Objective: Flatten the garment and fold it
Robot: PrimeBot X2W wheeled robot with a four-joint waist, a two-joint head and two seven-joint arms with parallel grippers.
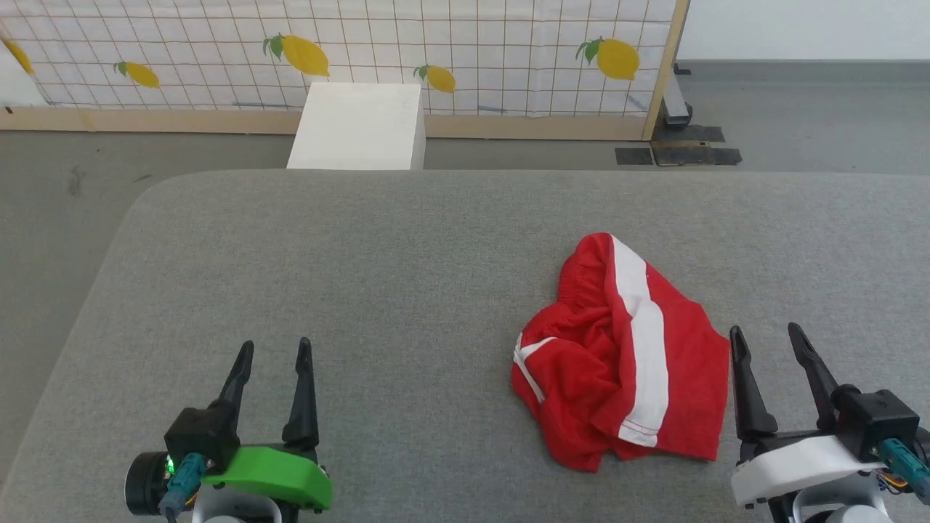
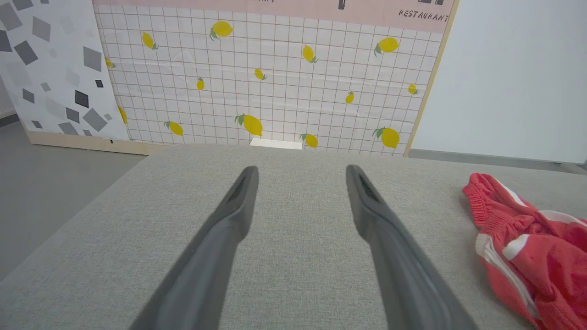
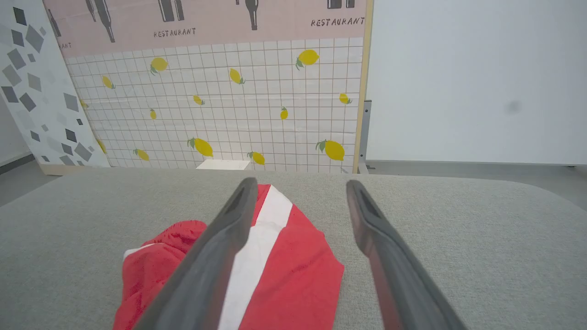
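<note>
A: Which step are we at?

B: The very start, I'd judge. The shorts (image 1: 625, 349) lie in a crumpled heap on the right half of the surface (image 1: 363, 254), closer to its near edge than its far one. Nothing is flattened yet. The gathered waistband points toward the far edge, and the white stripe runs from there down to the near hem.

A: And the grippers?

B: Both are empty with fingers spread apart. The right gripper (image 1: 764, 329) sits just beside the heap's right edge without touching it. The left gripper (image 1: 275, 343) is toward the near left corner, well apart from the cloth.

A: So what does the next move call for?

B: Likely a pinch at each side, then pulling outward. The right arm needs only a short reach, while the left must cross over to the bunched left side. The fabric looks soft and layered, so the fingers should close low on one edge or the whole bundle may lift.

A: Is anything in the way?

B: I see no obstacle between either gripper and the cloth. A white box (image 1: 360, 127) stands beyond the far edge, in front of a lemon-print panel (image 1: 472, 51), away from the work.
</note>
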